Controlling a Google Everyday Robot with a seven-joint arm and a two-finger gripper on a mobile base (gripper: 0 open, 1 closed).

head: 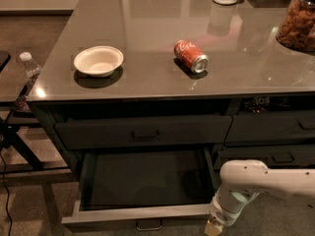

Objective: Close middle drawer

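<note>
Your pincer (212, 228) sits at the very bottom edge of the view, on the end of the white rounded arm (261, 180). You cannot tell whether it is apart or together.

Just to its left is the wide, shallow dark grey middle drawer (113, 217), pulled well out. Its paler front rim and small metal pull handle (148, 225) are nearest you, with the front right corner closest to the pincer.

Above the pincer and to the left, the taller dark drawer (142, 132) is flush with the grey glossy bench (147, 18).

Up on the bench lies a red drinks can (190, 56) on its side, its white script too blurred to read. The white paper bowl (98, 60) is further left.

Bare floor lies left of the open drawer.
</note>
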